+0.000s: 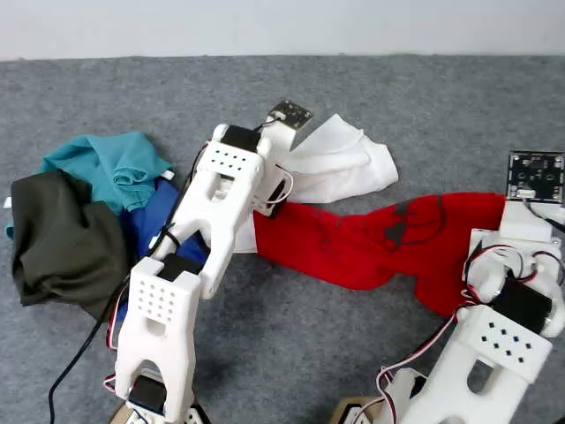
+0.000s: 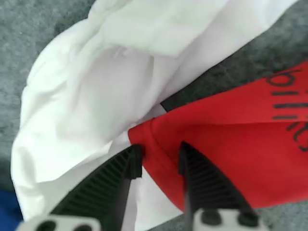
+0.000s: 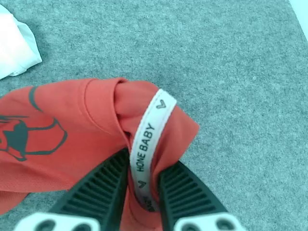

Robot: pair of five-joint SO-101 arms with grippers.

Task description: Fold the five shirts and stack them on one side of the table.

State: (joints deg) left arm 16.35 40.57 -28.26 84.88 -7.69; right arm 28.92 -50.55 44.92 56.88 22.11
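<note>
Your right gripper [image 3: 144,183] is clenched on the collar of the red shirt [image 1: 353,238], which lies stretched across the grey felt table [image 1: 371,97]. Your left gripper [image 2: 160,163] sits at the shirt's other end, beside the white shirt [image 1: 340,163]; its grip cannot be told. A pale wall [image 1: 265,26] borders the table's far edge.

In the high view, the crumpled blue cotton shirt [image 1: 146,228] at 9 o'clock was largely covered by the white plastic left arm [image 1: 225,177]. The 3 o'clock end of the long red cotton shirt [image 1: 353,238] was hidden under the white plastic right arm [image 1: 503,340]. In the left wrist view, the black print [image 2: 288,103] on it was blurred and cut off by the edge.
</note>
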